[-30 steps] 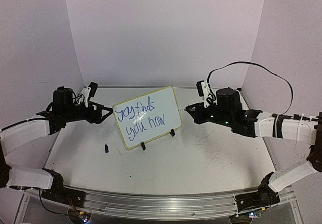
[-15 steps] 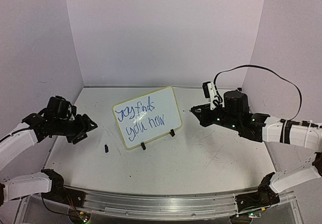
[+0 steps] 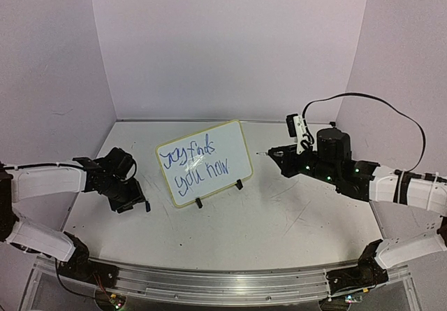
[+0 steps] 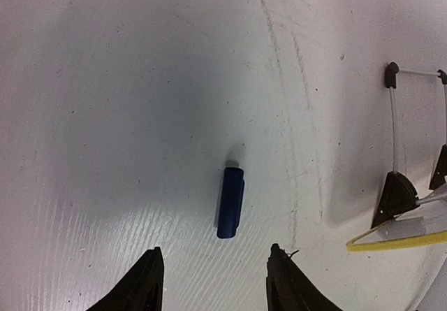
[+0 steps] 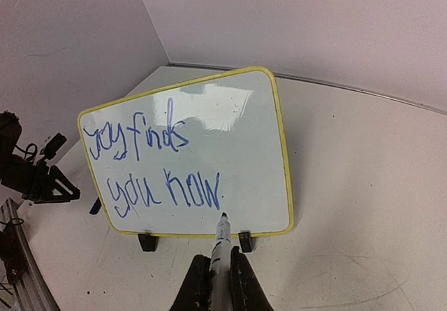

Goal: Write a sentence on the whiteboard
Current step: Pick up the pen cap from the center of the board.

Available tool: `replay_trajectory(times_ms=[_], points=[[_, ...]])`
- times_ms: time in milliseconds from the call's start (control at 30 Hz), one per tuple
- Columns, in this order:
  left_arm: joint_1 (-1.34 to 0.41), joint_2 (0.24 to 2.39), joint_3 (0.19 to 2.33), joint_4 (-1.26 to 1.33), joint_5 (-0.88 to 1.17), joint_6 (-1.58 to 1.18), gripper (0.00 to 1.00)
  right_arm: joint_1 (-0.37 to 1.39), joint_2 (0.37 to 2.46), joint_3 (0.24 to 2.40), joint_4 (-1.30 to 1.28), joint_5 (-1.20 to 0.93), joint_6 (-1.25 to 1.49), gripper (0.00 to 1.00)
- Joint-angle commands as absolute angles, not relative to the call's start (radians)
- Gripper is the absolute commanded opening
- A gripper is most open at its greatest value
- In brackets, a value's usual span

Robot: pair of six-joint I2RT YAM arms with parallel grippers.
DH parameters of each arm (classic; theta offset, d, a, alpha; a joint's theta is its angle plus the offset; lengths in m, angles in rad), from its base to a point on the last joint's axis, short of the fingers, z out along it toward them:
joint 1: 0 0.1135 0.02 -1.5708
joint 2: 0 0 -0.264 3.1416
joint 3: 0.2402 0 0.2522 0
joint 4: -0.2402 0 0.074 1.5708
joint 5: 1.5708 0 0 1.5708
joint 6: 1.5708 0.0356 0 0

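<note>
The whiteboard with a yellow-green frame stands tilted on two black clip feet at the table's middle, blue handwriting on it; it also shows in the right wrist view. My right gripper is shut on a white marker, tip pointing at the board's lower edge, a short way off it; the gripper is right of the board. My left gripper is open, low over the table just short of a blue marker cap. The left gripper is left of the board.
The white table has pale side and back walls around it. The board's black feet and yellow corner lie right of the left gripper. A metal rail runs along the near edge.
My left arm has swung down and towards the board's left foot, now low over the blue cap. My right gripper has drawn back a little to the right, away from the board.
</note>
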State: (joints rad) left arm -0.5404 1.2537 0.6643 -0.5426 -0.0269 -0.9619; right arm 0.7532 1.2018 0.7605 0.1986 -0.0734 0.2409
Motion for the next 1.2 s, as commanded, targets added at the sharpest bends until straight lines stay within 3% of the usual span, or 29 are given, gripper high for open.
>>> replay_trajectory(times_ms=[0, 333, 667, 1033, 1167], points=[[-0.542, 1.292, 0.61, -0.365, -0.008, -0.989, 0.51, 0.758, 1.198, 0.755, 0.236, -0.079, 0.256, 0.0], [-0.541, 1.388, 0.553, -0.193, -0.006, -0.951, 0.48, 0.758, 1.213, 0.755, 0.239, -0.084, 0.257, 0.0], [-0.544, 1.47, 0.574, -0.203, -0.032, -0.887, 0.24, 0.758, 1.206, 0.745, 0.239, -0.078, 0.261, 0.0], [-0.576, 1.5, 0.621, -0.418, -0.141, -0.872, 0.18, 0.758, 1.213, 0.746, 0.248, -0.083, 0.261, 0.0], [-0.584, 1.502, 0.627, -0.413, -0.146, -0.876, 0.1, 0.758, 1.211, 0.747, 0.249, -0.085, 0.259, 0.0]])
